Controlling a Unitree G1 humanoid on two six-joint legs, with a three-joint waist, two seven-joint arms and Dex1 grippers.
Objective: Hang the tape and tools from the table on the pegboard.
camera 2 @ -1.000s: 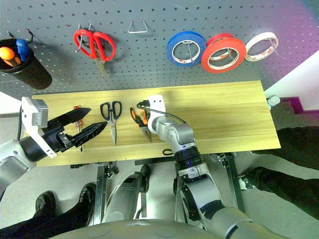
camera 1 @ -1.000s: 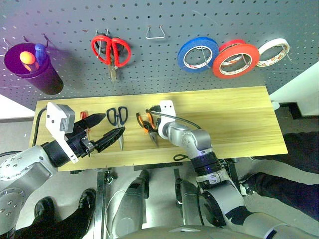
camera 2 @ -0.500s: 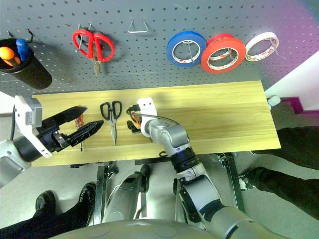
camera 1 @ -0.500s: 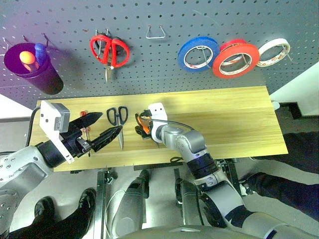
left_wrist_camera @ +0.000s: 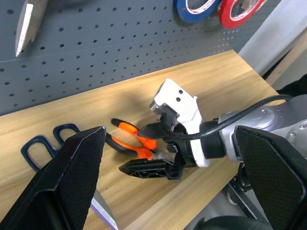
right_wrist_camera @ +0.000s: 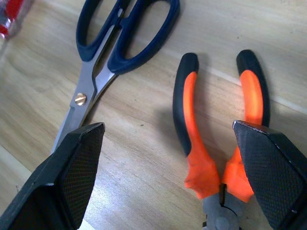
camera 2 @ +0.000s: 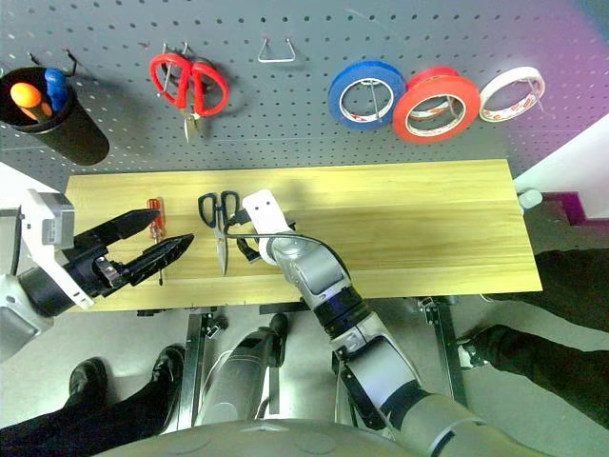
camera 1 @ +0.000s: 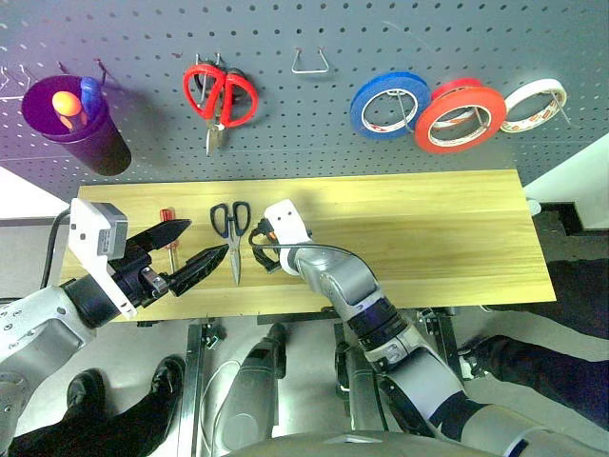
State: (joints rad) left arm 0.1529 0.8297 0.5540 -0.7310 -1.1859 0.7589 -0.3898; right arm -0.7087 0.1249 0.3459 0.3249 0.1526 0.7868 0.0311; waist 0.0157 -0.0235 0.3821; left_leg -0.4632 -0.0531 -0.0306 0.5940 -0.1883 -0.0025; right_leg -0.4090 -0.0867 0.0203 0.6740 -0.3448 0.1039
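Red-handled scissors [camera 1: 219, 96] hang on the dark perforated wall panel, blades pointing down. Just beside them, further along the same row, an empty triangular wire hook [camera 1: 310, 63].

A blue tape roll [camera 1: 388, 104] hangs on a hook; a white tape roll [camera 1: 533, 105] hangs at the far end of that row, with red tape between the two.

At the opposite end of the panel, a dark purple cup [camera 1: 78, 126] hangs tilted, holding an orange-topped item [camera 1: 67, 104] and a blue one [camera 1: 88, 92]; what these are, cannot tell.

A person's dark shoes [camera 1: 126, 390] stand on the grey floor [camera 1: 295, 381] near the bench edge. Dark clothing of a person [camera 1: 552, 367] lies low at the other side.
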